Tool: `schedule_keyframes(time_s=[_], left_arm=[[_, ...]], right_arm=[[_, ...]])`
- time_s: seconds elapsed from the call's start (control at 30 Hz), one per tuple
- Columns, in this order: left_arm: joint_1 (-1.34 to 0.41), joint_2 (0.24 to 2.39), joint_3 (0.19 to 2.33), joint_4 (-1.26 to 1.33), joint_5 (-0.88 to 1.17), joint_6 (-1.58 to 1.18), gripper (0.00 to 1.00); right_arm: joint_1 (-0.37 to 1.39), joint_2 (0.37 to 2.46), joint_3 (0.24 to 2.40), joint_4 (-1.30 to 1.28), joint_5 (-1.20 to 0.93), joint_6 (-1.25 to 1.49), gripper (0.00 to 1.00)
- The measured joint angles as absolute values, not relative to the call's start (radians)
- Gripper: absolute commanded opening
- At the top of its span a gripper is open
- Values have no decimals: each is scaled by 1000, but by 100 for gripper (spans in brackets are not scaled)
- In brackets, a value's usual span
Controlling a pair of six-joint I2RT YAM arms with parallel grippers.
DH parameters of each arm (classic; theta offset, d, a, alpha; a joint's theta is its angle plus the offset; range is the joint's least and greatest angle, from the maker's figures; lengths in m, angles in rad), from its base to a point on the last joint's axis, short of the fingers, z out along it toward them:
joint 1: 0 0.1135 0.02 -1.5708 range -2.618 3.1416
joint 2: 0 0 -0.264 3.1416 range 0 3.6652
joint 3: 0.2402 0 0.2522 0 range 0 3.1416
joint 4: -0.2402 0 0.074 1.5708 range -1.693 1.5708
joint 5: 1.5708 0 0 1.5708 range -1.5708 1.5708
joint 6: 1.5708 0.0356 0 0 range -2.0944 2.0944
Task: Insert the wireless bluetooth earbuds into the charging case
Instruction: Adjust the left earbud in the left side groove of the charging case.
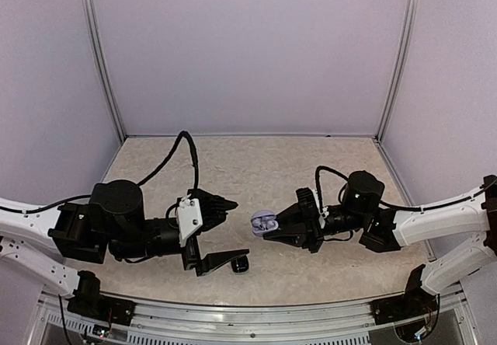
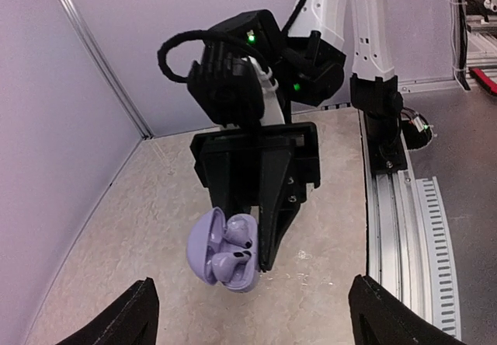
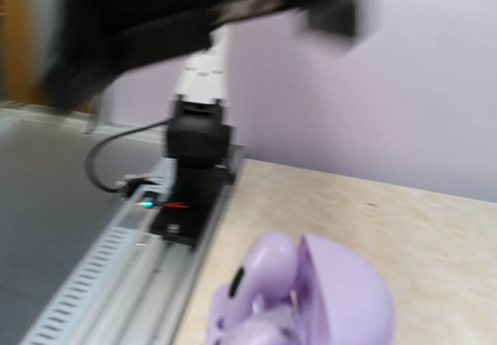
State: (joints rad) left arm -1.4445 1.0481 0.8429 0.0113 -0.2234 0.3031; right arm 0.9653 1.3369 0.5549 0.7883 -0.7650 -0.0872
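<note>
A lavender charging case (image 1: 264,221) hangs open above the table, with my right gripper (image 1: 273,227) shut on it. In the left wrist view the case (image 2: 203,248) shows its lid swung left and two pale lavender earbuds (image 2: 235,233) seated in its wells. One black finger (image 2: 276,205) of the right gripper runs down the case's right side. My left gripper (image 1: 241,228) stands open just left of the case, not touching it; its fingertips (image 2: 136,318) sit wide apart at the bottom of its own view. The right wrist view is blurred, with the case (image 3: 311,298) at the bottom.
A small glossy black object (image 1: 239,264) lies on the table beside the left gripper's lower finger. The beige table (image 1: 256,166) is walled by pale panels on three sides. A metal rail (image 2: 396,213) runs along the near edge by the arm bases.
</note>
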Motion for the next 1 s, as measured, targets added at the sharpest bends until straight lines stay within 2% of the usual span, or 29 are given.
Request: schedule_keyframes(time_s=[0.2,1.0], left_arm=[[-1455,1141,828,54,-201,302,70],[-1432,1224,825,113,-186,342,68]], right_arm=[[965,1301,514,799,-663,-93,0],[973,1291,492,807,-649,-93,0]])
